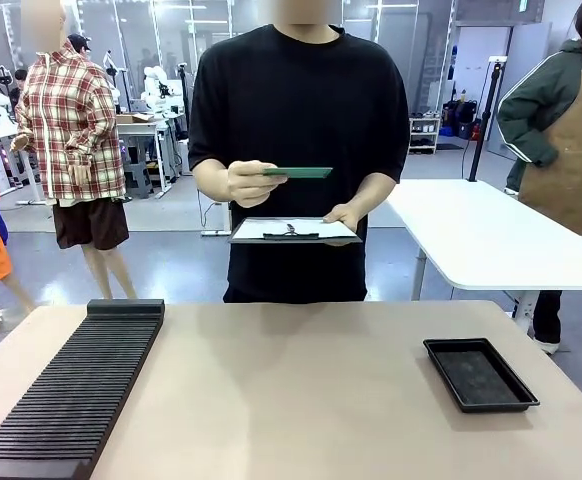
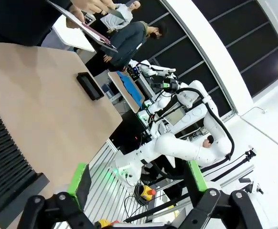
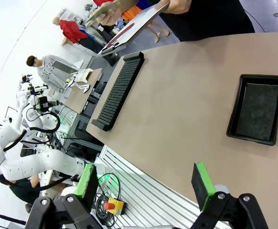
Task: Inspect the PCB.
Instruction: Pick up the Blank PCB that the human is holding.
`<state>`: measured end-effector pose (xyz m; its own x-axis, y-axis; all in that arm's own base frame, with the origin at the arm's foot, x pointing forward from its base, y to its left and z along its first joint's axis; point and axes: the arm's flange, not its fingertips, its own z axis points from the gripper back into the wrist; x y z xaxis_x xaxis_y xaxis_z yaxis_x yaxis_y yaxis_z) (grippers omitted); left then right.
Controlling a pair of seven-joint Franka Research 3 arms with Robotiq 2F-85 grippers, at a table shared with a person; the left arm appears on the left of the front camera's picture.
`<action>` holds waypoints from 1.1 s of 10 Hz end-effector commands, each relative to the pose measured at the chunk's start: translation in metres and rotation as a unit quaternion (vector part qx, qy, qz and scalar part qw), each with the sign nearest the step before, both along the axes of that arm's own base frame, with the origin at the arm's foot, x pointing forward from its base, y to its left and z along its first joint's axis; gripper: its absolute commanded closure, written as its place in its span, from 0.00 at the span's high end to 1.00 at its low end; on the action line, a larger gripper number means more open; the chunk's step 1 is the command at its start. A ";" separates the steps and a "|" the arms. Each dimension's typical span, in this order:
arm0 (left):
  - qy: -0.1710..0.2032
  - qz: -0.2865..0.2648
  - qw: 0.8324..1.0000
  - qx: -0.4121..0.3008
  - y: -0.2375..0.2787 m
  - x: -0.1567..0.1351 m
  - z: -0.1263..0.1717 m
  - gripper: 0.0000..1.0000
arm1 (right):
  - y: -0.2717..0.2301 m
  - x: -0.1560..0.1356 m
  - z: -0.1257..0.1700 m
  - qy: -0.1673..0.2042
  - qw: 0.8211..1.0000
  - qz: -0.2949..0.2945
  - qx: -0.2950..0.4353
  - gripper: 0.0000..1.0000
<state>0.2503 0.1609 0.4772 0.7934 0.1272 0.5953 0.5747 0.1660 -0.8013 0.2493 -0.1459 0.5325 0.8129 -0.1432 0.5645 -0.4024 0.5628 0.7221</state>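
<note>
Sam: Where is the PCB (image 1: 298, 172)?

Mia: A person at the far side holds it flat in 1 hand (image 1: 251, 183). It is up in the air, past the far edge of the worktop (image 1: 301, 400). We see it from the side, like a thin green line.

Sam: What is under it?

Mia: A clipboard (image 1: 293, 231) with white paper. The other hand (image 1: 346, 215) holds that by its right edge. The PCB is above it and not touching it.

Sam: What is on the worktop?

Mia: A long black rack (image 1: 76, 385) on the left. It runs from the near edge toward the far edge. A flat black tray (image 1: 479, 374) sits on the right, near the right edge. Between them is a big bare stretch with lots of room to move.

Sam: And the robot?

Mia: The left fingers (image 2: 79, 179) are spread wide and hold nothing. The right fingers (image 3: 202, 183) are wide too, with nothing in them. Both sets hang off the near edge of the worktop.
</note>
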 end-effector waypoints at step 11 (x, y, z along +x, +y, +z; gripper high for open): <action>-0.005 -0.003 1.000 0.009 -0.003 0.003 0.006 1.00 | 0.000 0.001 0.000 -0.011 1.000 0.004 0.002 1.00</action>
